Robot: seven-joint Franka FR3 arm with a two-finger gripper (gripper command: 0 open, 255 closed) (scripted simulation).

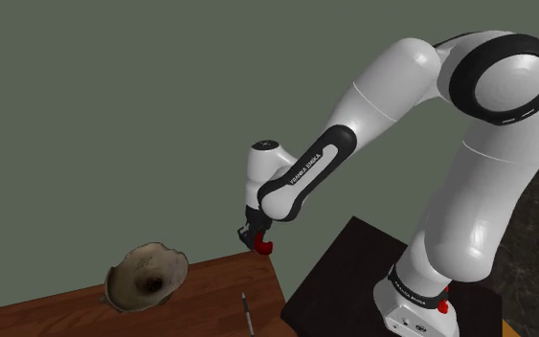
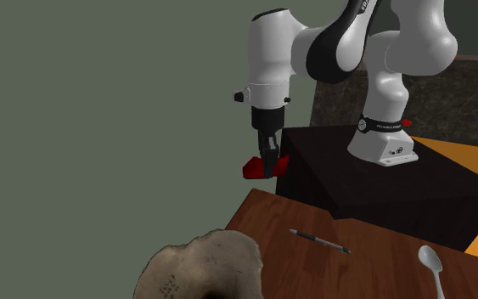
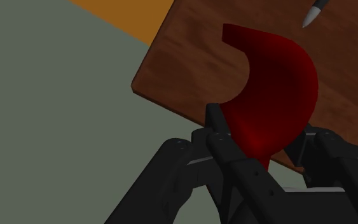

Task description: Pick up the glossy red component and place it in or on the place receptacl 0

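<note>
Shoulder view: red component (image 1: 263,247) aloft; pen (image 1: 247,314), bowl (image 1: 145,278) below.

Shoulder view: high, behind stand (image 1: 348,278), faces wall (image 1: 114,115) across counter (image 1: 56,308) corner. Second exterior view: low, near bowl (image 2: 203,263), faces arm (image 2: 347,42) across counter. Wrist view: close, down along tool (image 3: 263,137). All share counter corner, pen (image 1: 247,314).

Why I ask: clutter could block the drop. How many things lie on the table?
3: a bowl at the second exterior view's lower left, a pen in the middle, a spoon at lower right. Others may lie outside the frame.
</note>
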